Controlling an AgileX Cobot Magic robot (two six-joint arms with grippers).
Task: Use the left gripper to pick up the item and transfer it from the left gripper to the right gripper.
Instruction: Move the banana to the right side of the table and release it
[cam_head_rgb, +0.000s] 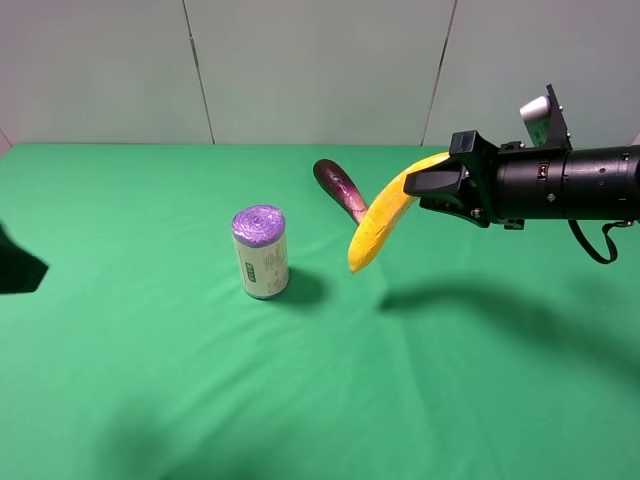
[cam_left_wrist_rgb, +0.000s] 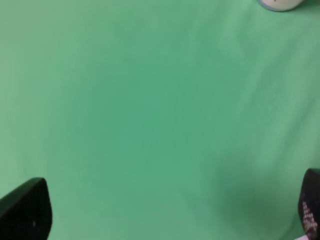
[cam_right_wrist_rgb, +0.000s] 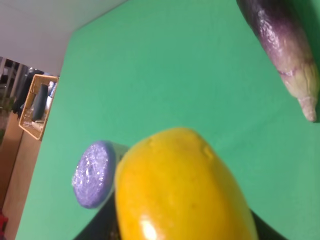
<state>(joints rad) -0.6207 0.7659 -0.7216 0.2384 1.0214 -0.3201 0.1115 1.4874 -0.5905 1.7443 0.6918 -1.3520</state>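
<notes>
The yellow banana (cam_head_rgb: 382, 222) hangs in the air over the middle of the green table, tilted, its upper end between the jaws of my right gripper (cam_head_rgb: 418, 185), which is shut on it. It fills the lower part of the right wrist view (cam_right_wrist_rgb: 180, 192). My left gripper (cam_head_rgb: 15, 268) shows only as a black shape at the far left edge, far from the banana. In the left wrist view its fingertips (cam_left_wrist_rgb: 25, 212) stand wide apart over bare cloth, so the left gripper (cam_left_wrist_rgb: 170, 215) is open and empty.
A dark purple eggplant (cam_head_rgb: 340, 188) lies just behind the banana and also shows in the right wrist view (cam_right_wrist_rgb: 285, 55). A purple-topped upright roll (cam_head_rgb: 260, 250) stands left of the banana. A yellow basket (cam_right_wrist_rgb: 37, 107) stands off the table.
</notes>
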